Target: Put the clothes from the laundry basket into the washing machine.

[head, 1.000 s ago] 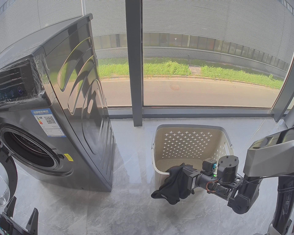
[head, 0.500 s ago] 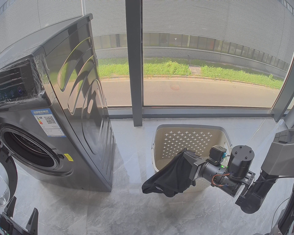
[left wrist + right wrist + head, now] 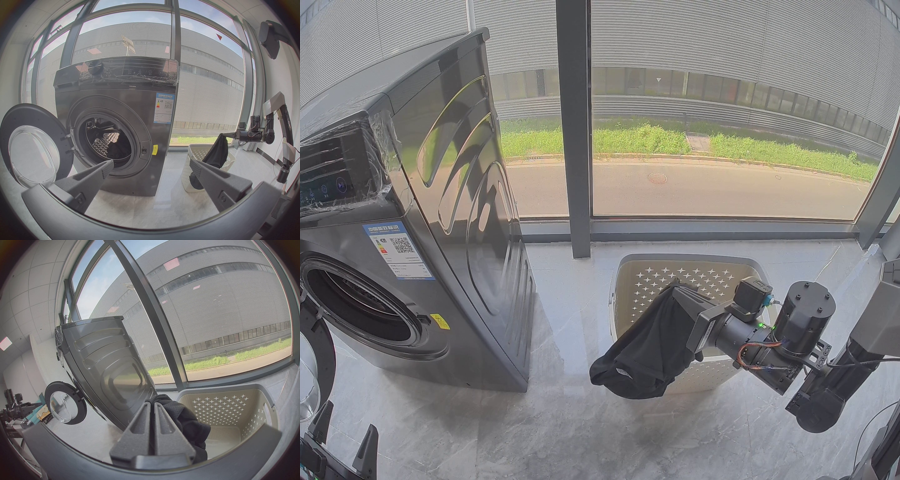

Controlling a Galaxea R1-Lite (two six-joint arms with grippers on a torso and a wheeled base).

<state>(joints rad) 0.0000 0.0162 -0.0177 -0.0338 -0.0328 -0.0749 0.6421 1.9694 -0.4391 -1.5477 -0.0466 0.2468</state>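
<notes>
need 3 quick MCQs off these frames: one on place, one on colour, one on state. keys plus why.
1. Where does the basket stand relative to the washing machine?
A) on top of it
B) on the robot's right of it, by the window
C) behind it

2. The garment in the right claw is:
A) black
B) white
C) red

3. The washing machine's door is:
A) shut
B) missing
C) swung open

Key:
1 B, the head view shows it on the floor right of the machine, near the glass.
2 A, dark cloth hangs from the shut claw over the basket's rim.
3 C, the left wrist view shows the door swung aside and the drum exposed.
</notes>
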